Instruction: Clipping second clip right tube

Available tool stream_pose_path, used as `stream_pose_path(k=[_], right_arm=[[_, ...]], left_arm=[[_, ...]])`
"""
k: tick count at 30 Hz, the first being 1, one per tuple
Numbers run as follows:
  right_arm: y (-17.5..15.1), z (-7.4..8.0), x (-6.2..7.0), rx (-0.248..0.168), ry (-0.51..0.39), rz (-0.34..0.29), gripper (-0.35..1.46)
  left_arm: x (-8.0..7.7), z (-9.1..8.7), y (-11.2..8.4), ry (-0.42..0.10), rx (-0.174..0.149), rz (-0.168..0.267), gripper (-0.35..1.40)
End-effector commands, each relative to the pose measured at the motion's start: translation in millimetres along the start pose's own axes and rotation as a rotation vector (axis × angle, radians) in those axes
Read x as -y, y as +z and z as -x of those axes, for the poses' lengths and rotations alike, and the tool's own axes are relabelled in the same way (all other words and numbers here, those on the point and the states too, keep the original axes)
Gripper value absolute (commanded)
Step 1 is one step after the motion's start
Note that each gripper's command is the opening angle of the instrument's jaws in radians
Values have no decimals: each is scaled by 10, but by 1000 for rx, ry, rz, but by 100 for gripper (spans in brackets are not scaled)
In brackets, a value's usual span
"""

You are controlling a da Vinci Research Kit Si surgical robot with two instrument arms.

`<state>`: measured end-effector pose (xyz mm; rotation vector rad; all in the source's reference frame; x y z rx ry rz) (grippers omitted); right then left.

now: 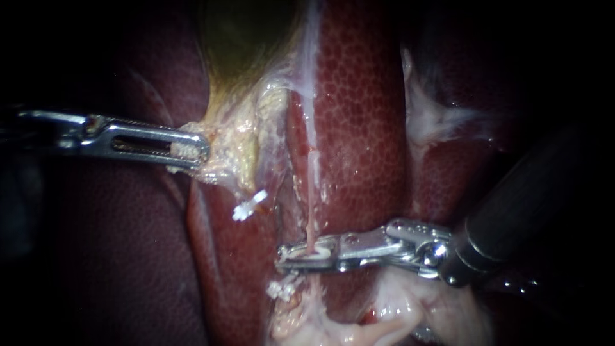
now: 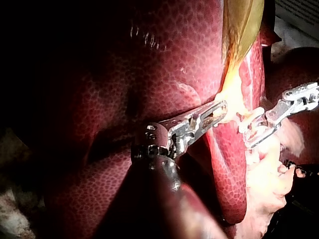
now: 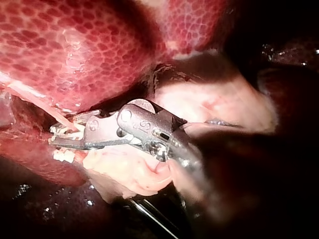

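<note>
The right tube (image 1: 312, 186), a thin pink strand, runs down over the liver (image 1: 362, 115). My right instrument (image 1: 306, 254) comes in from the right. Its jaws lie across the tube and are still open, with an unclosed white clip (image 1: 314, 254) between them around it. In the right wrist view the same jaws (image 3: 64, 135) hold the clip around the tube (image 3: 47, 110). Just below them sits another white clip (image 1: 280, 289) (image 3: 63, 156). My left instrument (image 1: 192, 151) (image 2: 218, 110) is shut on yellowish tissue at the gallbladder's (image 1: 246, 38) lower end, holding it to the left.
A third white clip (image 1: 248, 206) sits on a tube left of the right tube. Pale fatty tissue (image 1: 410, 307) bulges under my right instrument's shaft. Dark liver lobes (image 1: 115, 256) surround the field. In the left wrist view my right instrument (image 2: 255, 130) lies just beyond the left jaws.
</note>
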<state>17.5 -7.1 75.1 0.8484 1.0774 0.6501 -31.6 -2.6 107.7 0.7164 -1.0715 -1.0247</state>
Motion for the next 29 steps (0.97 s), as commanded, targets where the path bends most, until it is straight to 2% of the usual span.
stream_pose_path(k=[1, 6, 29], right_arm=[[-1, 0, -1, 3, -2, -6, -33], [-4, -1, -1, 13, 13, -29, -35], [-5, -1, 0, 22, 20, -26, -35]], left_arm=[[0, 0, 0, 0, 0, 0, -35], [0, 0, 0, 0, 0, 0, -35], [0, 0, 0, 0, 0, 0, -35]])
